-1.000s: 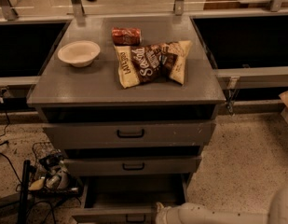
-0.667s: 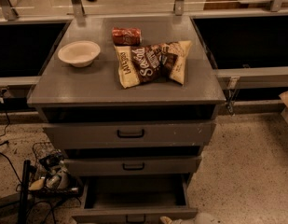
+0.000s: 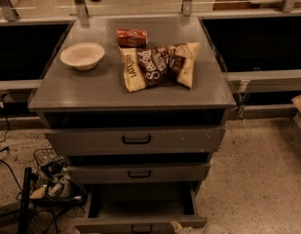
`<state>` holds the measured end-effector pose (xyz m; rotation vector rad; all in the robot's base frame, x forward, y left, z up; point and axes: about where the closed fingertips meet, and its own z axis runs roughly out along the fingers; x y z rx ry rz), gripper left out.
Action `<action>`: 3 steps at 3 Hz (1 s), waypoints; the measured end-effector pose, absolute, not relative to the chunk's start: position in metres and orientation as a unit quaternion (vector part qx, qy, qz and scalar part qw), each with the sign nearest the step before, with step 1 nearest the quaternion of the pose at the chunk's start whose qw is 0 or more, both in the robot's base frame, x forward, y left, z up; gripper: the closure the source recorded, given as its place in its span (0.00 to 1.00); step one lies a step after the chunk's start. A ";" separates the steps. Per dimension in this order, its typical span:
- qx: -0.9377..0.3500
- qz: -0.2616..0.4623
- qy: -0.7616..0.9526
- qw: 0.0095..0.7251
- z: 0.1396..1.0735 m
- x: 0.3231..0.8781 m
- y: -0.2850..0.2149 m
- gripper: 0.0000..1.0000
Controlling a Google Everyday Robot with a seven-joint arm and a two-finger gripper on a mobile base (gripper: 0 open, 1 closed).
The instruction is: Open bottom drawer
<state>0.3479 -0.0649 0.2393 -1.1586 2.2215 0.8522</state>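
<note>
Camera view. The bottom drawer (image 3: 140,208) stood pulled out of the grey cabinet (image 3: 47,145) toward the camera. Its long axis ran left to right, and its front panel and black handle lay at the frame's lower edge. The pincer (image 3: 181,228) barely showed at the bottom edge, just right of the handle. I couldn't tell how wide it stood or whether it held anything. Open floor (image 3: 257,179) lay to the right. A wire basket (image 3: 55,179) with cables sat near the drawer's left side.

Grey bottom drawer (image 3: 111,224), black handle (image 3: 141,227); white pincer (image 3: 181,228) by drawer front; cream bowl (image 3: 82,55); red can (image 3: 132,37).
</note>
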 end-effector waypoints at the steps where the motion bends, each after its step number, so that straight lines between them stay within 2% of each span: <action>1: -0.412 0.290 0.822 0.266 0.247 0.363 -0.069 0.00; 3: -0.413 0.277 0.821 0.280 0.245 0.391 -0.064 0.00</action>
